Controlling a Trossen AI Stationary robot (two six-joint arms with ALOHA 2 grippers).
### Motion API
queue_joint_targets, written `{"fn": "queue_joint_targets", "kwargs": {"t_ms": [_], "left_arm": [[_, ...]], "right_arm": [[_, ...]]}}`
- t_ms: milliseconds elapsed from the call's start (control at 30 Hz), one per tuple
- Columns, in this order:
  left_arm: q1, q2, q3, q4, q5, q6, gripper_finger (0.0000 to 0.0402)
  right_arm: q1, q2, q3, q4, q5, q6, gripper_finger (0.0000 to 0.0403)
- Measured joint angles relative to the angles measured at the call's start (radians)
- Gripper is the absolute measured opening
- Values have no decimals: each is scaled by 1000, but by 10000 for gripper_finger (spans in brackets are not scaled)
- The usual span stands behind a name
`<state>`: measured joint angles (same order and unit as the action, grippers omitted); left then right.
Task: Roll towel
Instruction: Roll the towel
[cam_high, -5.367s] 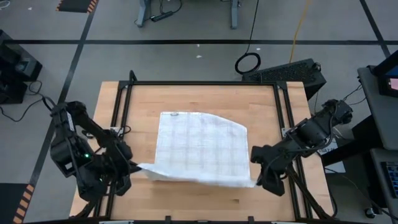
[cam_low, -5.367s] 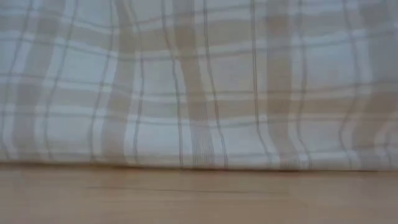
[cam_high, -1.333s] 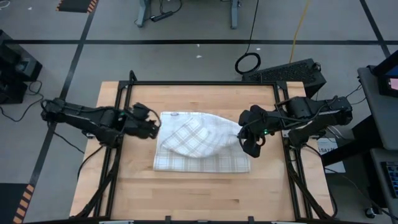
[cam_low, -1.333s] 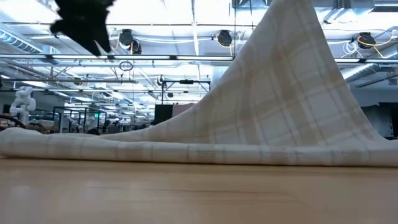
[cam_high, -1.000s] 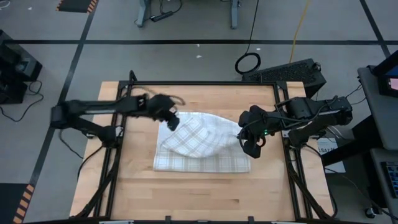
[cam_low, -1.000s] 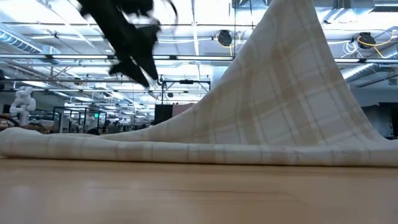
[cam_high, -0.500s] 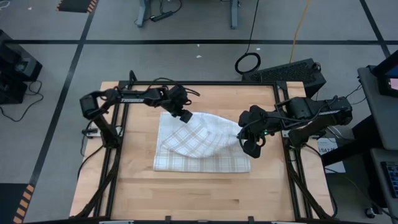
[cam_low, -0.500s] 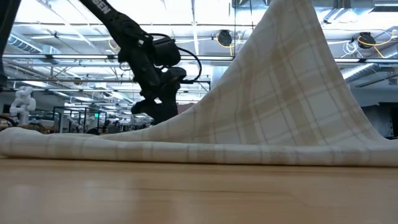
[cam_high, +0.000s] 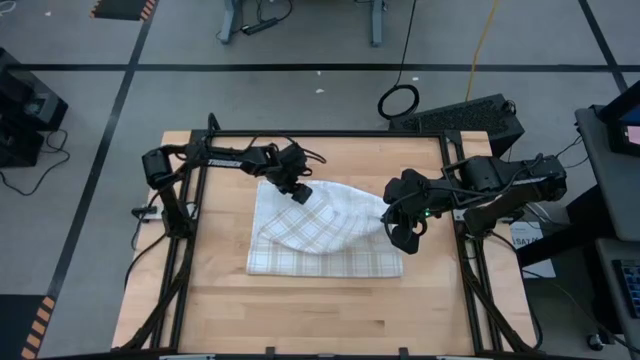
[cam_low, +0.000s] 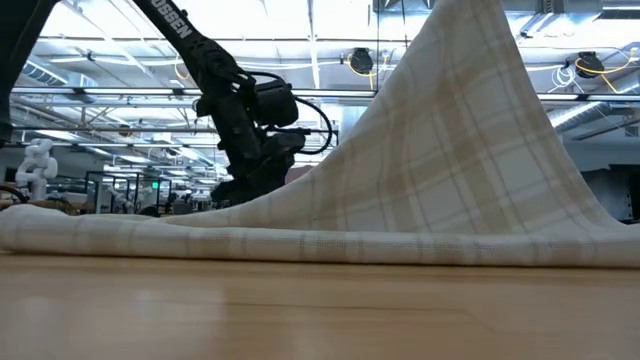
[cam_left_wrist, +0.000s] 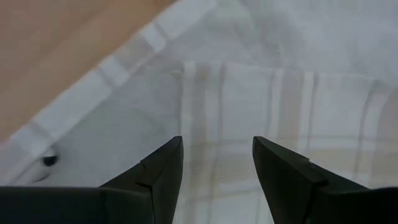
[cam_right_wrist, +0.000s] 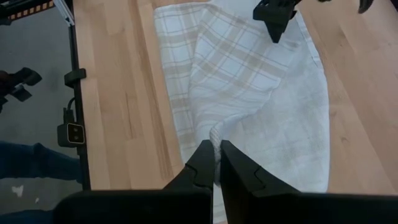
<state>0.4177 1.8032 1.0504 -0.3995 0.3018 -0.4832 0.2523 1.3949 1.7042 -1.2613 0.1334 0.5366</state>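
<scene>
The checked towel (cam_high: 320, 240) lies mid-table, its lower layer flat on the wood. An upper layer is folded back over it, and its right side rises to a peak (cam_low: 460, 40). My right gripper (cam_high: 391, 221) is at the towel's right side, shut on that raised cloth. My left gripper (cam_high: 299, 193) is open, over the towel's far left part. In the left wrist view its fingers (cam_left_wrist: 163, 168) stand on either side of a checked folded corner (cam_left_wrist: 205, 81). I cannot tell whether they touch the cloth. My right gripper pinches a raised fold of the towel's right side (cam_right_wrist: 214, 134) between its two fingers. It comes from the table's right, slanting down. The held cloth is lifted clear and slopes smoothly down to the left, onto the layer on the table (cam_low: 200, 240).
Black frame rails run along the table's left (cam_high: 193, 250) and right (cam_high: 466, 270) sides and its far edge. Bare wood (cam_high: 320, 315) lies between the towel and the near edge. A small dark mark (cam_left_wrist: 48, 160) sits on the white cloth by my left finger.
My left gripper has swung from the towel's near left corner toward the table's far side and a little to the right. It has also come down close over the cloth and opened partway. My right gripper has moved toward the table's far side, and the towel is now folded over.
</scene>
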Motion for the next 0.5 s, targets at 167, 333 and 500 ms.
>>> {"fn": "queue_joint_targets", "kwargs": {"t_ms": [167,333,500], "left_arm": [[-22,25,0,10,4,5,195],[-41,27,0,10,-44,21,160],[-40,26,0,6,-77,-11,123]], "right_arm": [[0,0,0,0,1,-1,2],[0,0,0,0,2,-2,2],[0,0,0,0,2,0,2]]}}
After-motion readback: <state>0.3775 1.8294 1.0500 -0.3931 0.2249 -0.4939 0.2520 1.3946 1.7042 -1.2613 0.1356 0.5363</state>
